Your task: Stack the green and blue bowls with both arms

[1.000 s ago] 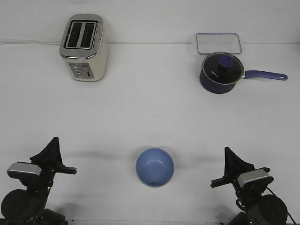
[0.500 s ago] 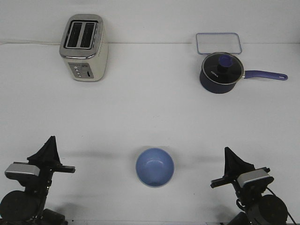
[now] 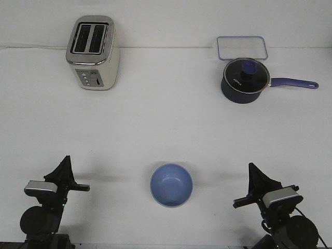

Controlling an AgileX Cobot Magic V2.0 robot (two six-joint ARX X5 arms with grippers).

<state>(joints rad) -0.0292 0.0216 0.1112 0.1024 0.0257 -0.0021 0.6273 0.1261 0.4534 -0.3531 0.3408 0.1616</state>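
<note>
- White tabletop [image 3: 166, 129] fills nearly everything I can see, running back to a pale wall, with plain even light and soft shadows.
- Taking the blue bowl [image 3: 171, 184] as my landmark: it sits upright near the front edge of the table, about midway between the two arms, its mouth open upward and nothing inside it.
- A thin pale rim shows along the lower edge of that bowl; I cannot tell whether this is the green bowl nested beneath it, and no separate green bowl is visible anywhere.
- Left of the bowl and well apart from it, the left gripper [image 3: 64, 165] points up and away as a dark pointed shape, touching nothing; its fingers overlap from this angle, so I cannot tell how wide the claw stands.
- Right of the bowl, also well apart, the right gripper [image 3: 254, 174] looks the same: a black point, holding nothing, its opening impossible to judge.
- Far behind the bowl and to its left stands a cream and silver toaster [image 3: 93, 53], two slots facing up.
- Far behind the bowl and to its right sits a dark blue lidded saucepan [image 3: 245, 80], handle pointing right.
- Just behind the saucepan lies a clear rectangular container [image 3: 242, 47], touching or nearly touching it.
</note>
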